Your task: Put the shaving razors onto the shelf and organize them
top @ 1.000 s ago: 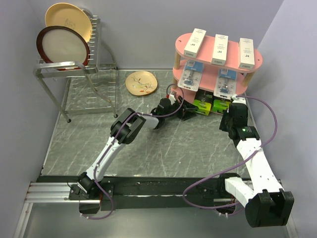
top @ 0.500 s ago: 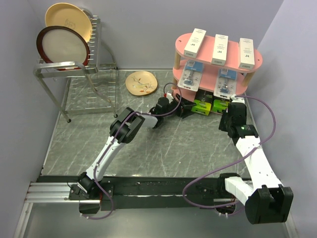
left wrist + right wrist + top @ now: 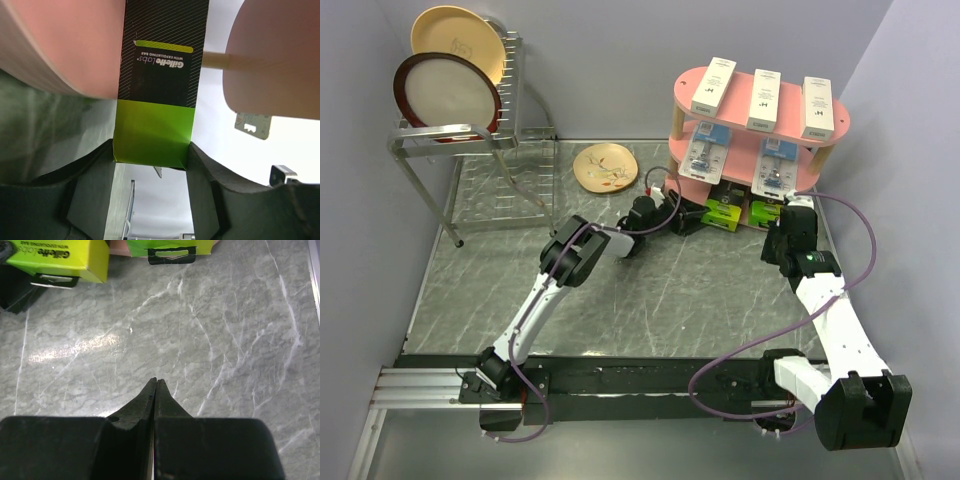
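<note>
The pink shelf [image 3: 840, 122] stands at the back right. Three slim white boxes [image 3: 764, 99] lie on its top tier and two blue-white blister cards [image 3: 704, 152] on the middle tier. My left gripper [image 3: 692, 217] is shut on a black-and-lime-green box [image 3: 723, 213] at the bottom tier. In the left wrist view this box [image 3: 155, 125] sits between both fingers [image 3: 90, 185], reaching in between the pink boards [image 3: 65, 45]. The second green box [image 3: 764, 212] lies beside it. My right gripper [image 3: 156, 381] is shut and empty over the table, in front of both green boxes [image 3: 60, 260].
A metal dish rack [image 3: 470, 150] with two large plates [image 3: 450, 90] stands at the back left. A small patterned plate [image 3: 605, 166] lies on the table left of the shelf. Grey walls close in on the left and right.
My left gripper has shifted slightly left and toward the shelf, taking the green box with it. The right arm has barely moved.
</note>
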Motion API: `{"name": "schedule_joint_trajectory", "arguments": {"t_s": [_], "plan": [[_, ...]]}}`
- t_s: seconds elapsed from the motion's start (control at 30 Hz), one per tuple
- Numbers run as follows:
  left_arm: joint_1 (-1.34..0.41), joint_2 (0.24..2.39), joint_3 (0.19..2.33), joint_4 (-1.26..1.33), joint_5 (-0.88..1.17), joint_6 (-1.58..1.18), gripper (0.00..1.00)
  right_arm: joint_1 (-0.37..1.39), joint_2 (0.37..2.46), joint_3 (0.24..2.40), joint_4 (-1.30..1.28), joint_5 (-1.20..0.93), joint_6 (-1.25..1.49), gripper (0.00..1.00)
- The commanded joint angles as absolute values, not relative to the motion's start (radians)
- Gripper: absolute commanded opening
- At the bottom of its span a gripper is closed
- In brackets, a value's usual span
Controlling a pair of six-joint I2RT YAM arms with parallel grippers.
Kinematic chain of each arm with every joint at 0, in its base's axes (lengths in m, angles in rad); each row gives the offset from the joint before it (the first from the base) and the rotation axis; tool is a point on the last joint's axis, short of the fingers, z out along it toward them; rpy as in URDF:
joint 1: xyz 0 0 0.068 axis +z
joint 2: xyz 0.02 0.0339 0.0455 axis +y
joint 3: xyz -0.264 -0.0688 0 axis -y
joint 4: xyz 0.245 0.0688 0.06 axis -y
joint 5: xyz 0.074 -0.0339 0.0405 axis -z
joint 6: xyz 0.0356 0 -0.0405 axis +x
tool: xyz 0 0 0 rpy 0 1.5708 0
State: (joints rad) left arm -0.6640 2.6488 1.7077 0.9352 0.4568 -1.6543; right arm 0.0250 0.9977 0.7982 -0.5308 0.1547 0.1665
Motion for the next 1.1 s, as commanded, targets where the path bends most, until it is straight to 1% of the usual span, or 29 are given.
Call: {"name": "schedule_joint_trajectory", "arguments": {"t_s": [0.0,0.37,0.83,0.93,1.0,1.03,1.07], "plan": [[-0.617,2.574,1.692,0.989,0.449,-1.649,0.38,0.018,0.997,0.799,-0.482,0.149,0.181,0.00],[-0.534,2.537,1.640,0.960,0.483,-1.634,0.37,0.018,1.000,0.788,-0.468,0.135,0.195,0.00],[-0.488,2.526,1.605,0.899,0.525,-1.632,0.37,0.018,1.005,0.778,-0.448,0.121,0.210,0.00],[-0.468,2.520,1.594,0.884,0.529,-1.617,0.44,0.018,1.006,0.773,-0.442,0.115,0.216,0.00],[-0.459,2.523,1.604,0.881,0.537,-1.597,0.53,0.017,1.006,0.770,-0.437,0.112,0.218,0.00],[-0.457,2.522,1.615,0.881,0.546,-1.591,0.60,0.018,1.008,0.769,-0.436,0.109,0.222,0.00],[-0.454,2.522,1.618,0.894,0.551,-1.574,0.72,0.018,1.008,0.769,-0.436,0.107,0.222,0.00]]}}
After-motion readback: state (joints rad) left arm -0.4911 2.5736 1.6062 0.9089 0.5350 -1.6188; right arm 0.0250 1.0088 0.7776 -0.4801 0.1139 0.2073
